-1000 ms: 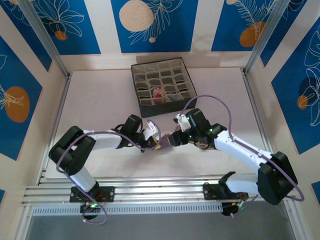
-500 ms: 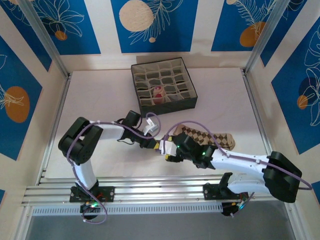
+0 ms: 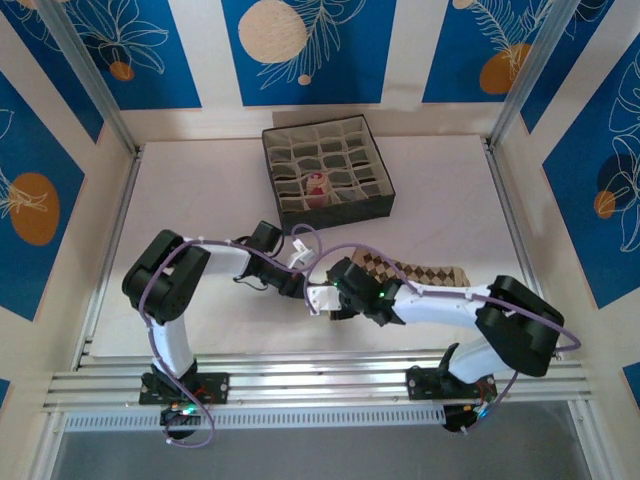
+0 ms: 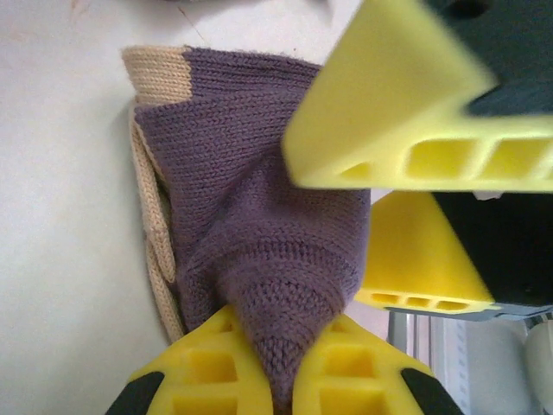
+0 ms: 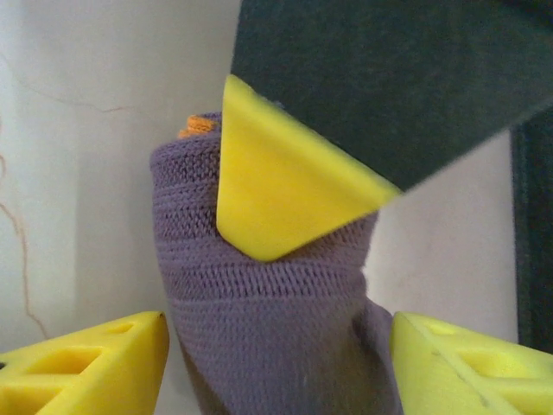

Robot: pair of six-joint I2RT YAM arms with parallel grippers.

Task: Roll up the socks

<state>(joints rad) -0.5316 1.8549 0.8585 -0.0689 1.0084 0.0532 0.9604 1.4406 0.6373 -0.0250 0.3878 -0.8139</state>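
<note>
The purple sock (image 4: 251, 225) lies on the white surface (image 4: 60, 259) between both arms. The left end effector (image 4: 276, 380) pinches one end tight, and the sock fans out from it, folded, to its beige toe (image 4: 155, 73). The right end effector (image 5: 276, 363) is spread wide, with the sock in its gap.

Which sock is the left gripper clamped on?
The dark purple sock with beige toe, pinched in the left gripper; the diamond-patterned sock lies flat on the table.

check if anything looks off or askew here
The purple sock isn't a neat roll: it's bunched into a twisted cone where the left jaws pinch it. The grey box also sits skewed to the table edges.
</note>
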